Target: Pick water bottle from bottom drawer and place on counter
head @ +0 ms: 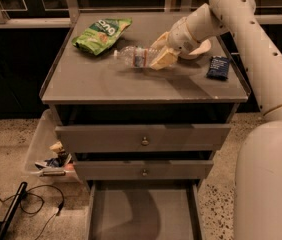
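Observation:
The water bottle (135,57) lies on its side on the counter (106,81), cap pointing left, red-and-white label band showing. My gripper (157,51) reaches in from the right, its tan fingers (164,59) opening around the bottle's base end, low over the counter's back middle. The bottom drawer (141,209) is pulled out at the foot of the cabinet and its grey tray shows nothing inside.
A green chip bag (101,34) lies at the counter's back left. A dark blue packet (217,67) lies at its right edge, with a white dish (203,48) under my arm. Two upper drawers with brass knobs (144,141) are slightly open. A clear bin (43,151) and cables are on the floor at the left.

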`<state>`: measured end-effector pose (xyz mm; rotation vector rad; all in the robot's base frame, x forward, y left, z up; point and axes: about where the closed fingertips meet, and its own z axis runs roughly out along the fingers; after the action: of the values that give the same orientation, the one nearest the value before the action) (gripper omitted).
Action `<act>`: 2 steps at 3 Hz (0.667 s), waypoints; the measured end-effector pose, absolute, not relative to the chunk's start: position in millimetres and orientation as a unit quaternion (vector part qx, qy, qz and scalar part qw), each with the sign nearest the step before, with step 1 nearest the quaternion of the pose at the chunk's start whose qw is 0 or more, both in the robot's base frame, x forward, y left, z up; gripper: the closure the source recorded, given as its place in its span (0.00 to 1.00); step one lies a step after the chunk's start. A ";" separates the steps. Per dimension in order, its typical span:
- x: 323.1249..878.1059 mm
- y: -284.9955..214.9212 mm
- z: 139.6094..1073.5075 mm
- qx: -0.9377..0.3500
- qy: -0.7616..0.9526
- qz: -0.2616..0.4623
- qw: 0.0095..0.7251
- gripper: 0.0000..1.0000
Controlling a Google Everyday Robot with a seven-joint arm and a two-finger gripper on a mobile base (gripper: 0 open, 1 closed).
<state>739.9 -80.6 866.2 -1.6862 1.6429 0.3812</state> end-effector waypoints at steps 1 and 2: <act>739.9 -80.6 866.1 -0.657 0.640 0.149 0.369 0.35; 739.9 -80.5 866.1 -0.657 0.640 0.149 0.369 0.11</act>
<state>739.9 -80.5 866.1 -1.6863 1.6429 0.3814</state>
